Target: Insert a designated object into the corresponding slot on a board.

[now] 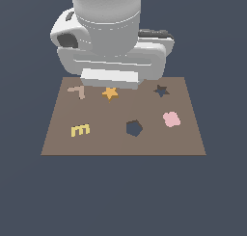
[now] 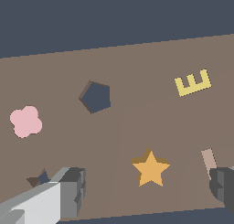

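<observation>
The orange-yellow star piece lies on the brown board near its far edge. The dark star-shaped slot is to the exterior view's right of it, empty. The arm's white hand hangs right over the star and hides the fingers in that view. In the wrist view my gripper is open and empty, one of its fingers on each side of the star. That finger partly covers the slot.
On the board are also a yellow E piece, a pink flower piece, a tan L-shaped piece next to the star, and a dark pentagon-like cutout. Dark blue floor surrounds the board.
</observation>
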Tool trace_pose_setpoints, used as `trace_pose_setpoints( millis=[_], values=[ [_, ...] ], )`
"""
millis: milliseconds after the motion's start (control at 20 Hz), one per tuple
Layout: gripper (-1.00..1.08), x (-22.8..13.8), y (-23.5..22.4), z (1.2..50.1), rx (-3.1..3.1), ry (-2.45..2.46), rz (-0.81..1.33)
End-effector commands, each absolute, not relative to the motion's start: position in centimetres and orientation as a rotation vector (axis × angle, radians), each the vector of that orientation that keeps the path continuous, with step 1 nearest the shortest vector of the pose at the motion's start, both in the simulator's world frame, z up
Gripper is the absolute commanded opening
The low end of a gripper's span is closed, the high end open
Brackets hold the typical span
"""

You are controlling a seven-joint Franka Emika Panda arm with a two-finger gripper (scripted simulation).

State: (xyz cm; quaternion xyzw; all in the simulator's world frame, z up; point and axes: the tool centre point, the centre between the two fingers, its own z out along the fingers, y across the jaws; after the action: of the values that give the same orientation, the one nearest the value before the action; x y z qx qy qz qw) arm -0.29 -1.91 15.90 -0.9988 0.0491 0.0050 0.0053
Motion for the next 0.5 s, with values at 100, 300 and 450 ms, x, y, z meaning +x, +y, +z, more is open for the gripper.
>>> trace_pose_setpoints(
  millis=[100, 300, 450],
  values=[
    [1.0, -0.6, -2.3, 15.1, -3.121, 0.261, 0.015],
    [1.0, -1.1, -2.8, 14.1, -3.107, 0.402, 0.013],
    [1.0, -1.6, -3.3, 13.1, -3.088, 0.534, 0.012]
  ],
)
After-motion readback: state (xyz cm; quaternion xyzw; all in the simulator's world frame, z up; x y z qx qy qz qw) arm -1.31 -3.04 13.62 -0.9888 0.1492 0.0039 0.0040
